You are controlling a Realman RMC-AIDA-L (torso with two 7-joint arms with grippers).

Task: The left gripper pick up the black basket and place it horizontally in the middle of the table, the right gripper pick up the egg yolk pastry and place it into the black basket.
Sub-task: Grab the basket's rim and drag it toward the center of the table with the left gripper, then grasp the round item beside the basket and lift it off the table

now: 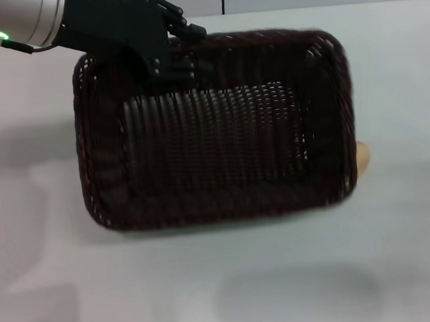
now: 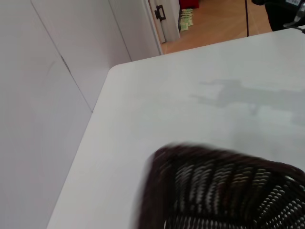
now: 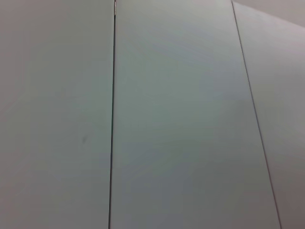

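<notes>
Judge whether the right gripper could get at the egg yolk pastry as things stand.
Probably not cleanly: the egg yolk pastry peeks out from behind the black basket, being let go by the left gripper; the right gripper is out of view.

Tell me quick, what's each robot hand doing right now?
Left hand: opening at the far rim of the black basket.
Right hand: not in view in any picture.

One black basket [image 1: 214,131] — one egg yolk pastry [image 1: 363,158] — one gripper [image 1: 179,55]

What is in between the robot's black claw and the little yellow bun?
The black basket lies between them in the head view. The left gripper is at its far rim near the middle, and the egg yolk pastry peeks out past one end.
</notes>
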